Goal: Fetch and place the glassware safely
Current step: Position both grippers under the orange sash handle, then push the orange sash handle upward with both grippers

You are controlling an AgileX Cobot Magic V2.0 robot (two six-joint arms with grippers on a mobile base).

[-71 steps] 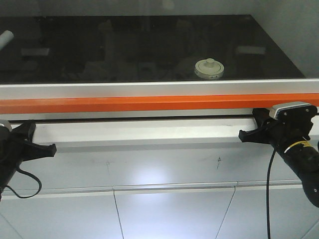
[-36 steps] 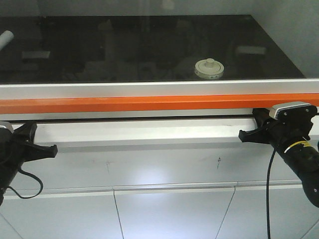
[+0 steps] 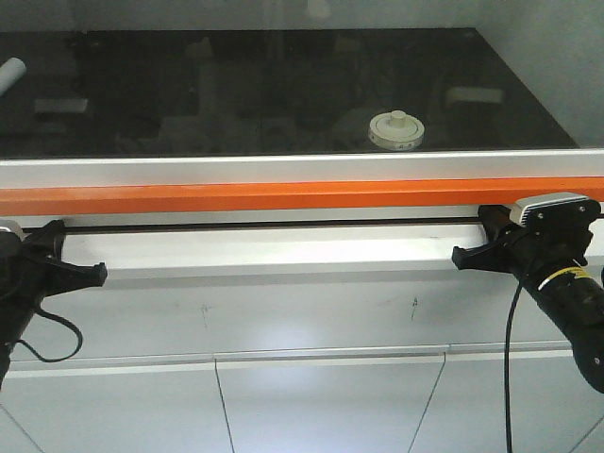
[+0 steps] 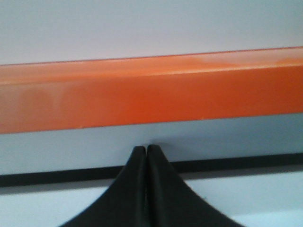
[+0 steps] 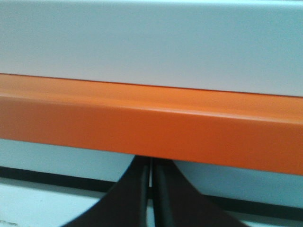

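The glassware (image 3: 396, 130), a squat jar with a cream-white knobbed lid, stands on the black glossy worktop (image 3: 236, 94) right of centre, beyond the orange bar (image 3: 283, 196). My left gripper (image 3: 99, 274) is low at the left, shut and empty, its tips (image 4: 145, 147) close under the orange bar (image 4: 151, 90). My right gripper (image 3: 460, 257) is low at the right, also shut with nothing in it; its tips (image 5: 150, 161) reach up to the lower edge of the orange bar (image 5: 151, 123). Both grippers are well in front of and below the jar.
A silver frame rail (image 3: 283, 168) and the orange bar run across the full width between the grippers and the worktop. A white ledge (image 3: 274, 253) lies under them. A white cylinder (image 3: 11, 71) pokes in at the far left of the worktop. Grey cabinet panels (image 3: 321, 396) fill the foreground.
My left gripper has moved slightly. Reflections on the black worktop have shifted. The right gripper and the jar have not moved.
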